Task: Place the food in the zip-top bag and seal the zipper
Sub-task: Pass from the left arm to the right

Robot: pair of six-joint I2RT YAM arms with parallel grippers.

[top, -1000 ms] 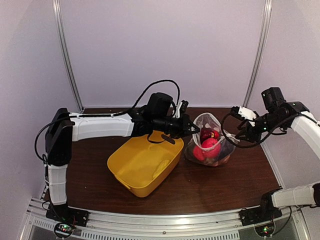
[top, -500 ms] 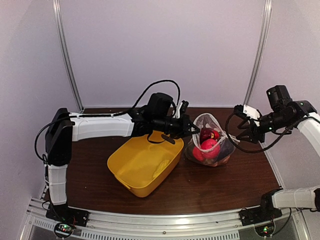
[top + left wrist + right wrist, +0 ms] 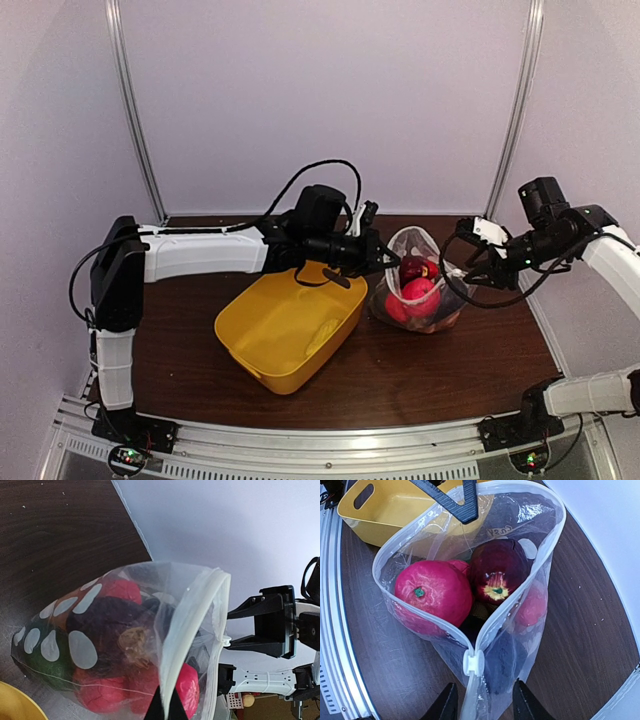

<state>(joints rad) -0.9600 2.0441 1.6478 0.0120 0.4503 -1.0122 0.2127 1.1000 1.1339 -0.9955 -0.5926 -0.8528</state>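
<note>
While the zip-top bag [image 3: 420, 292] stands on the table [image 3: 400, 375] just right of the yellow tub [image 3: 275, 335], we see its mouth gaping wide and the zipper [image 3: 512, 599] unsealed. The food sits inside: a red fruit [image 3: 432, 592], a dark red one [image 3: 497, 572] beside it, and green and purple pieces lower down. Our left fingers [image 3: 162, 707] are pinched tight on the bag's rim at the tub side. Our right fingers [image 3: 468, 272] are spread apart, gripping nothing, and the white slider [image 3: 472, 662] at the bag's corner lies just ahead between them.

Zip-top bag [image 3: 421, 240] of food [image 3: 420, 293] beside yellow tub [image 3: 285, 330]
</note>
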